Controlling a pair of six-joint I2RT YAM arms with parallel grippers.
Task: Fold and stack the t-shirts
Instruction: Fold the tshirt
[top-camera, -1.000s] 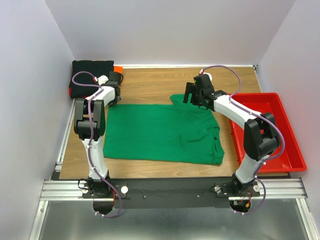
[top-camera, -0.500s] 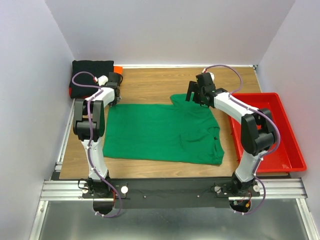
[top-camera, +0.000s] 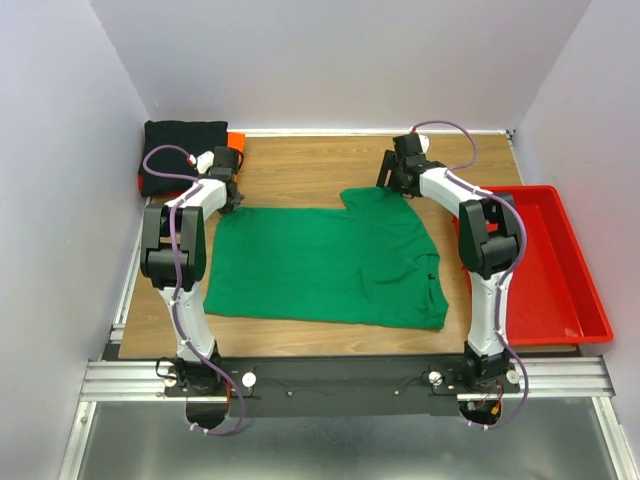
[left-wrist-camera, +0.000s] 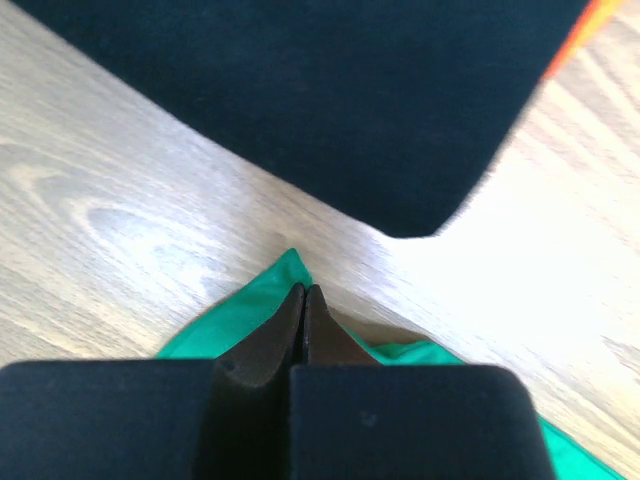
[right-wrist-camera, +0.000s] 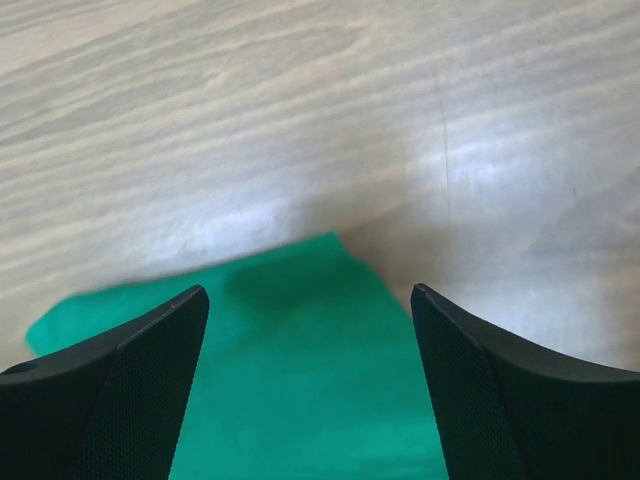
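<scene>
Since our left gripper (left-wrist-camera: 305, 298) has just clamped a corner of the green shirt (top-camera: 320, 265), one side is ready. Our right gripper (right-wrist-camera: 308, 295) hangs spread over the other.

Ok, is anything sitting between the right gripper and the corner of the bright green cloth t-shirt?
Nothing visible. In the wrist view, the corner of the bright green cloth t-shirt lies flat on the wooden table, directly between the open jaws of the right gripper.
</scene>
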